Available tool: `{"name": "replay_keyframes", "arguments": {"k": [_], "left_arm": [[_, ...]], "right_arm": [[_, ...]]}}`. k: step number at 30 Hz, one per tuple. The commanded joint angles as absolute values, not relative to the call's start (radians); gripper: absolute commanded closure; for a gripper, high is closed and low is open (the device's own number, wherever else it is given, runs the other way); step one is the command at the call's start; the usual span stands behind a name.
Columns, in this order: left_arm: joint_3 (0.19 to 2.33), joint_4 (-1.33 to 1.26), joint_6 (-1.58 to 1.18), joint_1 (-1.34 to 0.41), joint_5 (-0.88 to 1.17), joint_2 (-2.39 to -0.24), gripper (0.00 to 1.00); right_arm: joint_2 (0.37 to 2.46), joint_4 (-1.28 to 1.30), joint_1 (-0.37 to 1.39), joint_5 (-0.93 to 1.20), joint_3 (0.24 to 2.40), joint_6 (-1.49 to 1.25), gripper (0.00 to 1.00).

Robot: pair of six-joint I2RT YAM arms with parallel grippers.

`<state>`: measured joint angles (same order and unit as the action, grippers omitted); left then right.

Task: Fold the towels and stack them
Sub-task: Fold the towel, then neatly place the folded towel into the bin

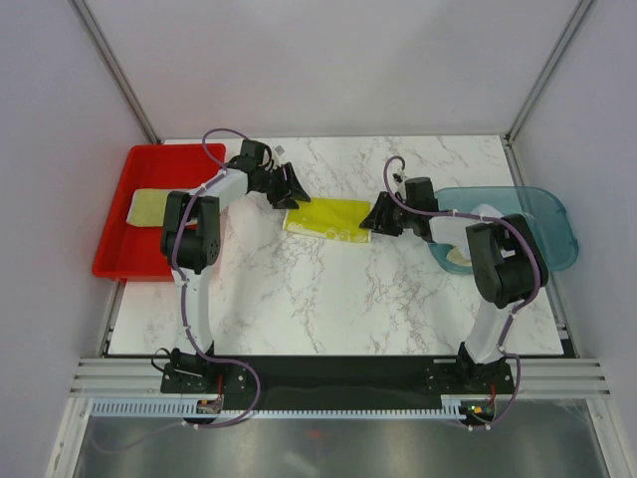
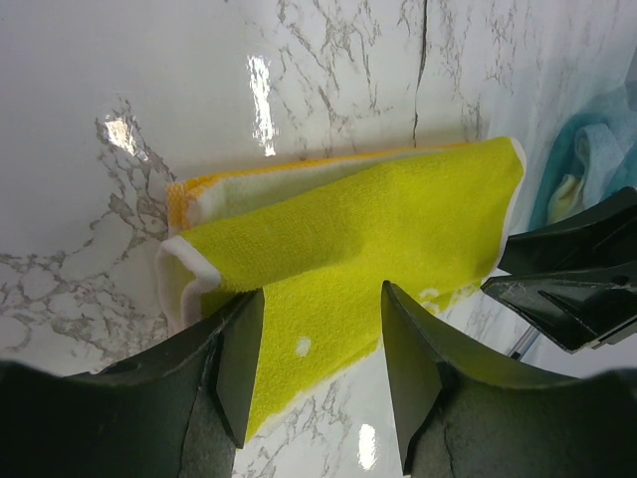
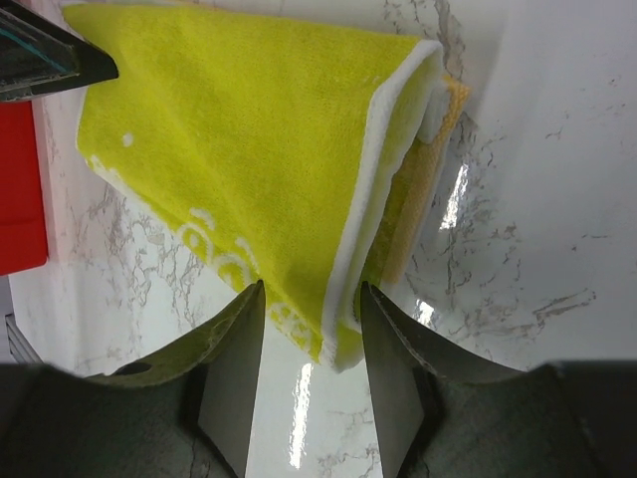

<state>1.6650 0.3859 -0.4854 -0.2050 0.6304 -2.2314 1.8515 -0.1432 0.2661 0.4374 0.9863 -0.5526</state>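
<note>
The left gripper [image 2: 320, 299], half open and empty, straddles one edge of the folded yellow cloth towel [image 2: 368, 219]; the right gripper [image 3: 311, 291], likewise parted, straddles the opposite edge, mid white marble table [image 1: 299, 299].

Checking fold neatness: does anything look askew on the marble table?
Yes. The folded yellow-green cloth towel has misaligned layers: a paler, orange-edged layer pokes out beyond the top one at one end.

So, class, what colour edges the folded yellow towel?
White border; the towel shows best in right wrist view.
</note>
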Motion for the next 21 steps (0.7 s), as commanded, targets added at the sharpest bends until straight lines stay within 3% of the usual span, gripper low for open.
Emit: {"name": "replay_keyframes", "arguments": {"k": [1, 4, 5, 8, 11, 13, 16, 21], "left_arm": [[1.692, 0.354, -0.491, -0.206, 0.637, -2.235, 0.42], [1.692, 0.354, -0.492, -0.204, 0.629, -2.238, 0.42], [1.693, 0.354, -0.494, -0.204, 0.626, -2.240, 0.42], [1.694, 0.354, -0.497, -0.204, 0.611, -2.247, 0.40], [1.704, 0.357, -0.497, -0.204, 0.612, -2.255, 0.39], [1.713, 0.359, -0.497, -0.204, 0.612, -2.252, 0.38], [1.723, 0.362, -0.499, -0.204, 0.632, -2.230, 0.37], [1.733, 0.380, -0.492, -0.202, 0.638, -2.177, 0.36]], "right_arm": [[1.871, -0.204, 0.261, 0.477, 0.985, -0.548, 0.49], [1.867, -0.241, 0.253, 0.488, 0.948, -0.560, 0.58], [1.861, -0.265, 0.247, 0.485, 0.921, -0.569, 0.67], [1.833, -0.279, 0.232, 0.445, 0.873, -0.588, 0.80], [1.833, -0.259, 0.232, 0.425, 0.868, -0.581, 0.84], [1.830, -0.252, 0.232, 0.428, 0.870, -0.586, 0.83], [1.792, -0.242, 0.232, 0.428, 0.868, -0.594, 0.69], [1.723, -0.075, 0.232, 0.362, 0.939, -0.565, 0.64]]}}
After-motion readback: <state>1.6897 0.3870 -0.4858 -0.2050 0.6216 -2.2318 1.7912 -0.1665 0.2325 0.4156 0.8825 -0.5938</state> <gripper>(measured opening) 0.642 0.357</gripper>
